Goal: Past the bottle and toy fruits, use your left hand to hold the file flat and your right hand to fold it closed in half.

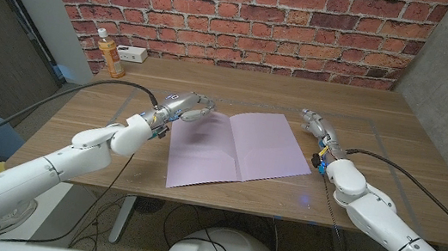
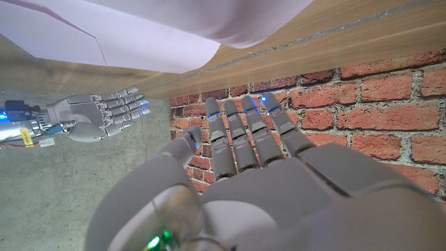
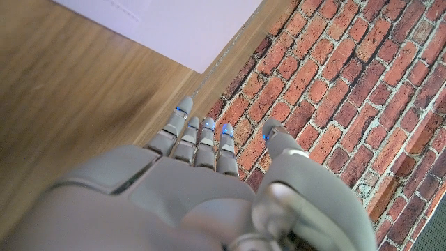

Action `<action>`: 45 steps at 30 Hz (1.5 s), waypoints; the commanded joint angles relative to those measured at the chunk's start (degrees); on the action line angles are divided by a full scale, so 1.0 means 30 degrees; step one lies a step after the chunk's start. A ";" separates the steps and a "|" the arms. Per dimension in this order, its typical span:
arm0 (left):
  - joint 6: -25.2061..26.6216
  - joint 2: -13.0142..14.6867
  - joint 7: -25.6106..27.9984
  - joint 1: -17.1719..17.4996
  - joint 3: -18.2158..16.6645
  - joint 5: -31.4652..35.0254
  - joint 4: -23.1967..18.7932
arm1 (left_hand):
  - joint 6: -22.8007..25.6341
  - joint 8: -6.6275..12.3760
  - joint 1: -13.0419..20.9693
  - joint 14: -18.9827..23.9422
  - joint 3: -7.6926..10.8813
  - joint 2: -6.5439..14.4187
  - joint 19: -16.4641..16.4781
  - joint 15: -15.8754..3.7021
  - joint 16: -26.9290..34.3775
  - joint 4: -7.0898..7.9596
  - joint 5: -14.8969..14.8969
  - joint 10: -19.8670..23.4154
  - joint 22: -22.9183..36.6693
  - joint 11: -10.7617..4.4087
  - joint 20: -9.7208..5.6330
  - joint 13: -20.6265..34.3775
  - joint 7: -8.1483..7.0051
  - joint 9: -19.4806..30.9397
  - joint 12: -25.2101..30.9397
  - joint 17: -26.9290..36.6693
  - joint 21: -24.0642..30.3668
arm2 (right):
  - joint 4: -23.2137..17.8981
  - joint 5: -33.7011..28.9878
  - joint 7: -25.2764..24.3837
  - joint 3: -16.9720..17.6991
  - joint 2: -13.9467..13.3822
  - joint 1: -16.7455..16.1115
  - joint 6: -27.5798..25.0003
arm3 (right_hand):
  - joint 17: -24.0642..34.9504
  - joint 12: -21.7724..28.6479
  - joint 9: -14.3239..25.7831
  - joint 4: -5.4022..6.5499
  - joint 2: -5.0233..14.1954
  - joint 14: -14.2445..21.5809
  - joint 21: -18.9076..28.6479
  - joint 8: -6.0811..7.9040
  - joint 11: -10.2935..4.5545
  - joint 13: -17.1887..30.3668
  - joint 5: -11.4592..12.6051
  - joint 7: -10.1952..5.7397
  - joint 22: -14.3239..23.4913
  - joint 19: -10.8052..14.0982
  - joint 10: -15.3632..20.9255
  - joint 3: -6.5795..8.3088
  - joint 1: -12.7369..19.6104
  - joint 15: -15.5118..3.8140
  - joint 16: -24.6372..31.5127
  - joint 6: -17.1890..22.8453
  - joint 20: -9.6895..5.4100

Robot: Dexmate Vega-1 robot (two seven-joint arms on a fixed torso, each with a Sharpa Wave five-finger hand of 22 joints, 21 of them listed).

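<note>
The pale lilac file (image 1: 234, 148) lies spread open on the wooden table (image 1: 120, 121), its crease running down the middle. My left hand (image 1: 187, 106) hovers at the file's far left corner, fingers together and partly curled, holding nothing. In the left wrist view that hand (image 2: 244, 181) reaches toward the brick wall, with the file (image 2: 153, 28) at the top edge. My right hand (image 1: 314, 123) stands just off the file's far right corner, fingers straight, empty; it also appears in the left wrist view (image 2: 97, 115). The right wrist view has my right hand (image 3: 202, 188) beside the file's corner (image 3: 174, 24).
An orange-filled bottle (image 1: 110, 53) with a white cap stands at the table's far left, next to a small white box (image 1: 133, 54). A red brick wall (image 1: 247, 16) runs behind the table. Black cables (image 1: 392, 165) trail along both arms.
</note>
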 commanded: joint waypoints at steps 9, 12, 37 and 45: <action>0.1485 0.0845 -0.1680 0.0486 0.0278 0.2115 -0.1382 | 0.0548 -0.0357 -0.0360 0.1159 0.0409 -0.0025 0.2260 -0.0294 -0.0107 -0.0073 -0.0026 0.0849 -0.0016 -0.0123 -0.0214 0.0127 0.0364 0.0088 -0.0301 0.0007 0.0763 | -0.2912 -0.1055 -0.0214 -0.0322 -0.1433 -0.0587 -0.3773 | 0.0155 0.0245 0.0116 0.0126 0.0071 0.0984 -0.0137 0.0182 0.0123 0.0036 -0.0057 0.0162 0.0083 0.0998 0.0870 0.0106 0.0295 0.0053 0.0481 0.0876 0.0158; 0.1877 0.0785 -0.2168 0.0402 0.0405 0.2230 -0.1538 | 0.0607 -0.0369 -0.0393 0.1307 0.0443 -0.0013 0.2378 -0.0293 -0.0100 -0.0058 -0.0026 0.0886 -0.0025 -0.0064 -0.0214 0.0130 0.0417 0.0093 -0.0349 0.0015 0.0788 | -0.3201 -0.1054 0.0005 -0.0395 -0.1666 -0.0493 -0.4307 | 0.0168 0.0257 0.0118 0.0146 0.0076 0.1017 -0.0140 0.0185 0.0161 0.0037 -0.0053 0.0212 0.0086 0.1097 0.0945 0.0105 0.0297 0.0073 0.0498 0.0929 0.0192; 0.6634 -0.0614 -0.8567 -0.1974 0.3273 0.4383 -0.1511 | -0.4476 -0.1147 -0.1682 -0.3560 0.0586 0.0248 -0.0605 -0.0017 -0.0874 0.1971 0.0049 -0.3539 -0.0045 -0.0351 -0.0132 0.0199 -0.0083 0.0107 -0.1921 0.0172 -0.0831 | -0.3166 -0.0761 0.1172 -0.0701 -0.2419 0.0212 -0.5219 | 0.0232 0.0067 0.0130 0.0217 0.0013 0.1038 -0.0347 0.0042 0.0190 0.0049 -0.0039 0.0191 0.0086 0.1421 0.0766 0.0071 0.0339 0.0176 0.0510 0.0890 0.0348; 0.6930 -0.0978 -0.9263 -0.2552 0.3958 0.4431 -0.1027 | -0.5534 -0.1153 -0.1894 -0.4153 0.0587 0.0223 -0.0840 -0.0134 -0.0833 0.2321 0.0106 -0.4398 -0.0039 -0.0491 -0.0160 0.0192 -0.0239 0.0081 -0.1940 0.0145 -0.1005 | -0.3311 -0.0907 0.1159 -0.0794 -0.2597 0.0384 -0.5678 | 0.0236 -0.0021 0.0134 0.0209 -0.0012 0.0925 -0.0461 -0.0003 0.0139 0.0053 -0.0038 0.0109 0.0087 0.1417 0.0600 0.0059 0.0372 0.0240 0.0457 0.0835 0.0483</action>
